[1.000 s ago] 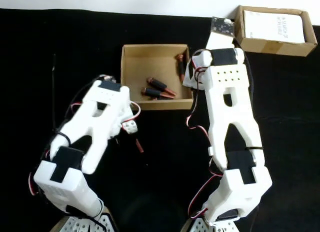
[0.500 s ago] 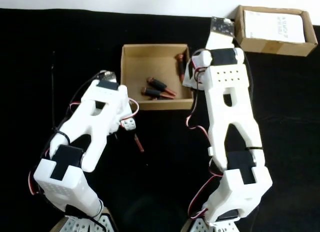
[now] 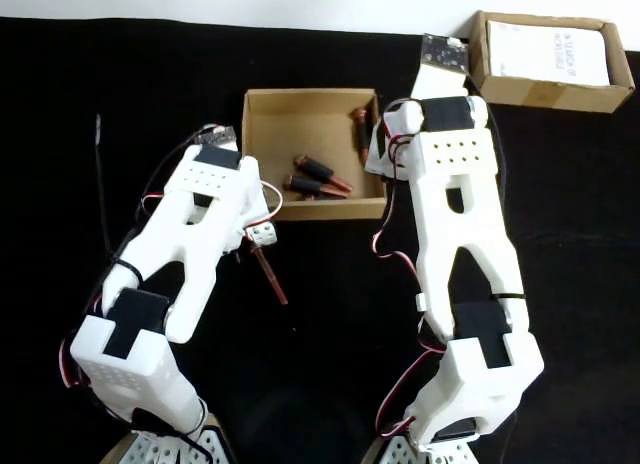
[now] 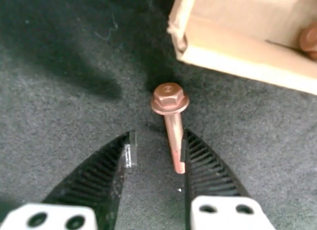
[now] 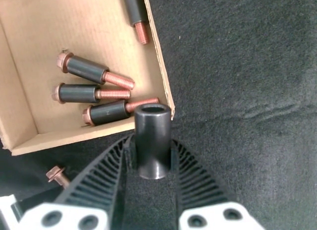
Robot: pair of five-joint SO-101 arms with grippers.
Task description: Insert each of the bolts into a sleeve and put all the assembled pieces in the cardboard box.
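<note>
A copper bolt lies on the black table, its hex head toward a corner of the cardboard box. My left gripper is open around the bolt's threaded end, which lies close to one finger. In the high view the bolt sticks out from under the left arm, just in front of the box. My right gripper is shut on a black sleeve, held upright beside the box's right wall. Several assembled pieces lie inside the box.
A second cardboard box holding white paper sits at the back right. A thin black cable runs along the table's left side. Open black table lies between the two arms.
My left arm has shifted toward the box, and more of the bolt's length shows from under it. The right arm has kept still with the sleeve.
</note>
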